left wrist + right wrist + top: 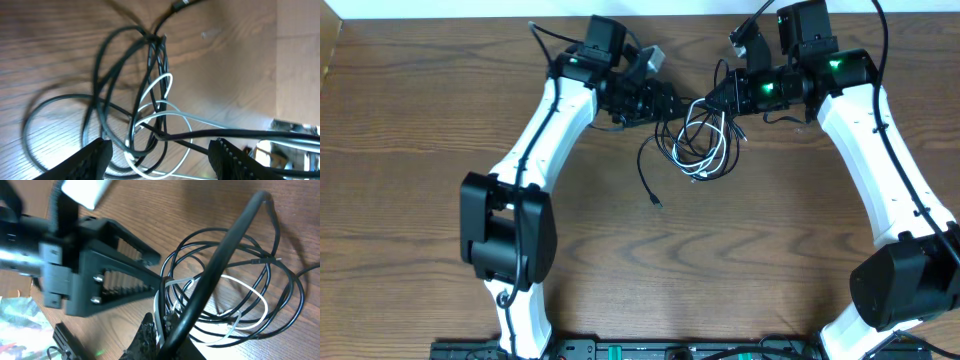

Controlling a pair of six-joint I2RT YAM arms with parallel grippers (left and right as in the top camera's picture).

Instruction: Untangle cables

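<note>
The cables [705,145] hang from my right gripper as a tangle of thin black loops and a shorter white cord above the wooden table, below the point where both arms meet. One black end [655,201] trails to the front left. My left gripper [686,106] is open, and its wrist view shows the fingers [165,160] spread wide around the loops [150,100], with a taut black strand crossing between them. My right gripper [716,100] is shut on white and black strands of the cables [235,290], pinched at its fingertips [162,329]. A loop of the held black cable, close to the camera, crosses the view.
The left gripper's black finger frame [112,272] sits close beside the right fingertips. The table's back edge [670,12] runs just behind both wrists. A black rail [620,350] lies along the front edge.
</note>
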